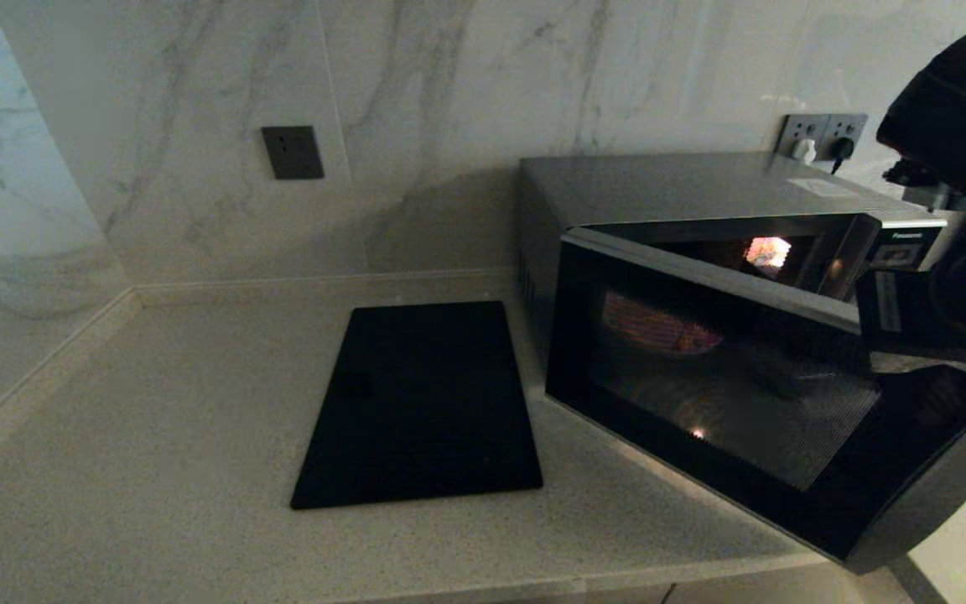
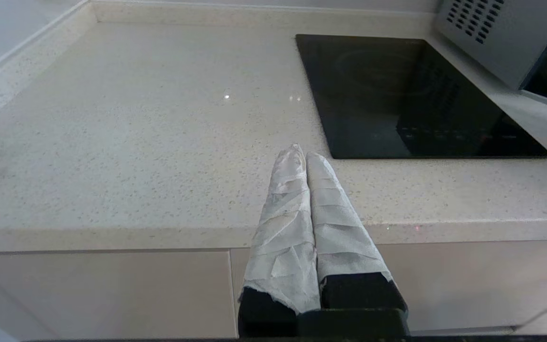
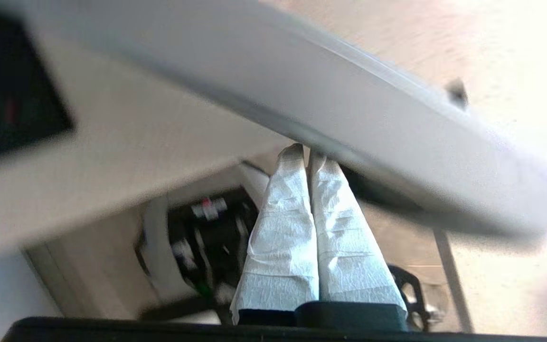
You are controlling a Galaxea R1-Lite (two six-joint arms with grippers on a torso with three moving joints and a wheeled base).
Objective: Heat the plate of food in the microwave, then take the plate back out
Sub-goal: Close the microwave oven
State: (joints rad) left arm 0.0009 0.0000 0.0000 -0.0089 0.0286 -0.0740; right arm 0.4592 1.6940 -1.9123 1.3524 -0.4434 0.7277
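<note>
The silver-grey microwave (image 1: 684,184) stands at the right of the counter. Its black glass door (image 1: 734,394) hangs partly open, swung out toward the front, and the cavity is lit. Through the glass a dim pinkish shape with orange streaks, the plate of food (image 1: 659,329), shows inside. My right arm (image 1: 953,252) reaches in at the door's free right side. In the right wrist view my right gripper (image 3: 307,154) is shut on nothing, with its wrapped fingertips against the grey door edge (image 3: 373,123). My left gripper (image 2: 302,154) is shut and empty over the counter's front edge.
A flat black cooktop (image 1: 424,403) lies in the counter left of the microwave. Marble walls close off the back and left. There is a wall socket (image 1: 292,152) behind the cooktop, and plugs (image 1: 823,147) behind the microwave. The open door overhangs the counter's front edge.
</note>
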